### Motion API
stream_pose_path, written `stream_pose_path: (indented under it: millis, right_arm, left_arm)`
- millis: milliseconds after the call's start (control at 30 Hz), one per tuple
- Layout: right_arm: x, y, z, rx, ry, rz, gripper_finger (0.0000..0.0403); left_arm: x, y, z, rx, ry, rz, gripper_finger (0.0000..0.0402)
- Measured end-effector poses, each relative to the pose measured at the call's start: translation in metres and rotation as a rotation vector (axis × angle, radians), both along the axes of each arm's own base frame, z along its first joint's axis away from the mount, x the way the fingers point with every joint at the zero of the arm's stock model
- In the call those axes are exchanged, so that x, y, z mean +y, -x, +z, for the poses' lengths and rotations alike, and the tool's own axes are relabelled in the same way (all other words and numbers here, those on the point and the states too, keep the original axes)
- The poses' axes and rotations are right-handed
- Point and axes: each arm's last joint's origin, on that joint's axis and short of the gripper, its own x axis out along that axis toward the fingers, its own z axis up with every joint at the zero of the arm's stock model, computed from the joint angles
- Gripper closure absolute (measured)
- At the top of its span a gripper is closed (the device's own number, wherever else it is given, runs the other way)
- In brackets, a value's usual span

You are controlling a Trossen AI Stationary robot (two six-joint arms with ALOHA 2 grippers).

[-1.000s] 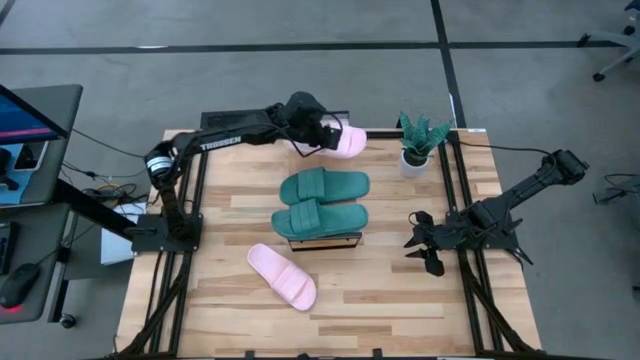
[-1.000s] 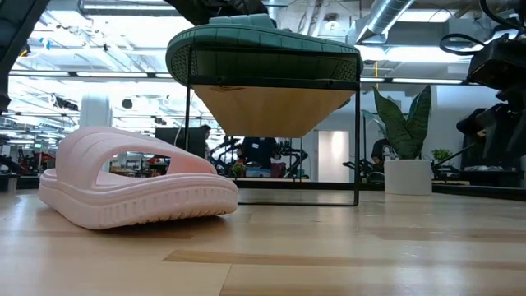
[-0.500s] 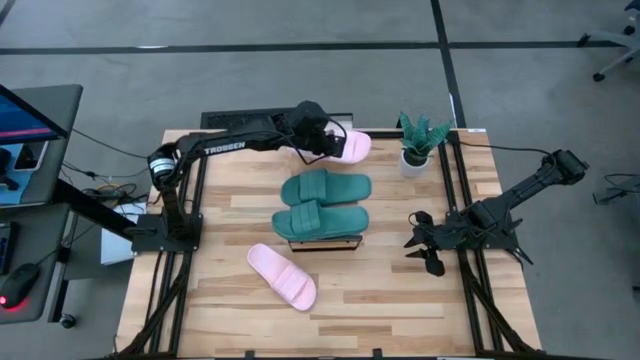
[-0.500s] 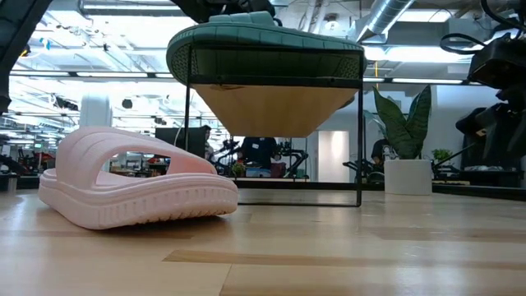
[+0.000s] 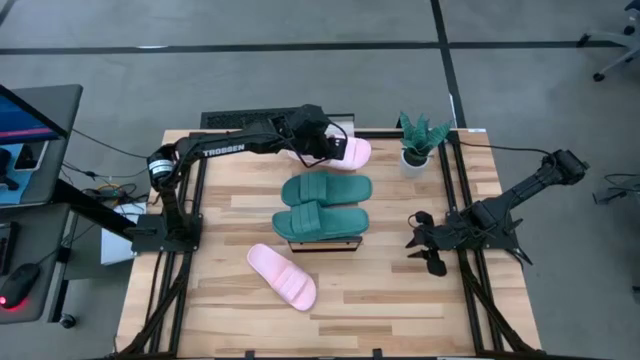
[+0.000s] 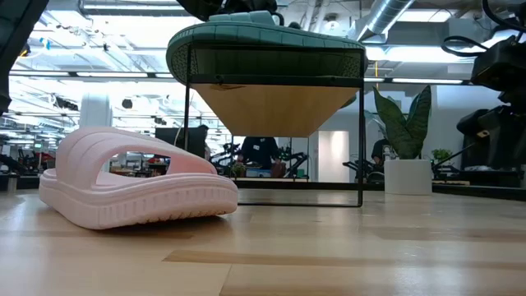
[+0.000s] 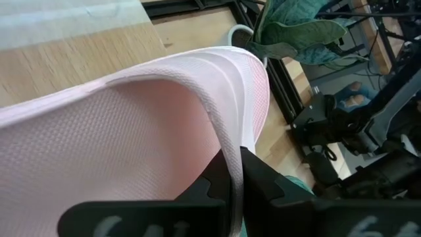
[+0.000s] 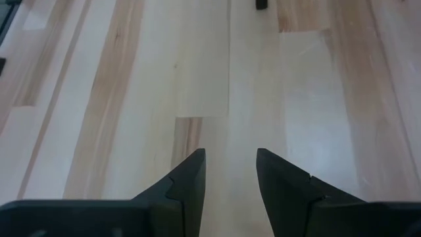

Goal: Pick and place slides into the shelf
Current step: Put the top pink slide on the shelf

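- Left gripper is clamping a pink slide near the tabletop's far edge.
- Right gripper is sitting by the right edge, fingers apart.

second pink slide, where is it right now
In the high view it is at the table's far edge, held in the left tool, just beyond the two green slides on the shelf and left of the plant.

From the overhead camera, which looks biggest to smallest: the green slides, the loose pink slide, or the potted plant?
1. The two green slides, alike in size.
2. The loose pink slide, slightly smaller, perhaps only because it lies lower.
3. The potted plant.
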Motion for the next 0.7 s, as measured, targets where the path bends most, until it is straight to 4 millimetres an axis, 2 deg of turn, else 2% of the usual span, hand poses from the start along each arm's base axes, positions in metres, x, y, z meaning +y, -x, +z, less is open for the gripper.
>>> stream_pose_path:
  millis: [267,467,700]
  right_arm:
    - [0.000,0.002,-0.002,0.026,0.009,0.034,0.0274]
    - [-0.001,0.003,-0.002,0.040,0.014,0.039,0.0274]
    - [0.001,0.004,-0.003,0.064,-0.021,0.071,0.0274]
  left_arm:
    - [-0.008,-0.001,0.019,0.018,-0.018,0.028,0.0401]
    - [-0.008,0.002,0.016,0.076,-0.015,0.055,0.0401]
    - [-0.006,-0.003,0.008,0.080,0.008,0.046,0.0401]
